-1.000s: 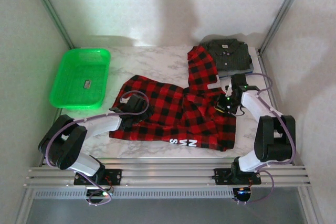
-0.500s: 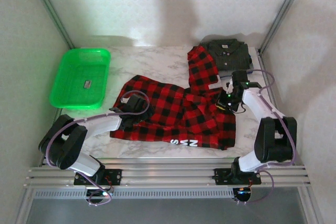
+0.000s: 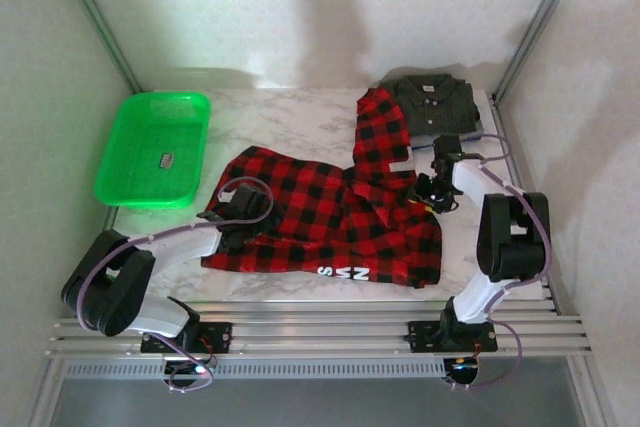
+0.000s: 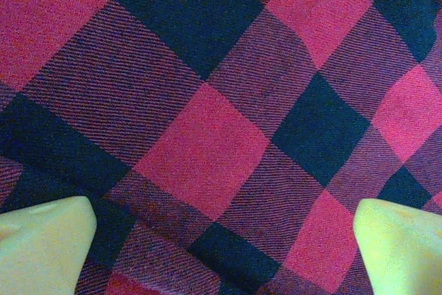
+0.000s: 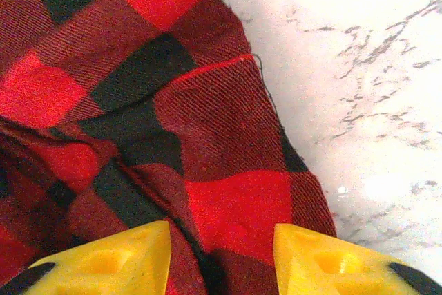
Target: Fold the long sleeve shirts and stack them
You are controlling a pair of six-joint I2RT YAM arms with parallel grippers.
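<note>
The red-and-black buffalo-plaid flannel shirt is lying mostly flat in the middle of the white marble table, near the front edge. Its long axis runs left to right. The white lettering sits along the near edge, and one sleeve angles off toward the far right corner. The end of that sleeve lands right beside the folded dark grey-olive button-up shirt. That looks like the start of the stack, so it makes sense that it's parked out of the way back there. The green plastic basket is well off to the left.

The left gripper is spread wide over the left part of the flannel. There's plain cloth under it and nothing pinched, so my guess is it's lining up a grab.

The right gripper sits at the shirt's right edge, where the fabric meets bare marble. Its yellow fingers are partly apart, with the cloth edge loose in the gap. That's too wide for a pinch on thin flannel, so I'd call it unclamped.
</note>
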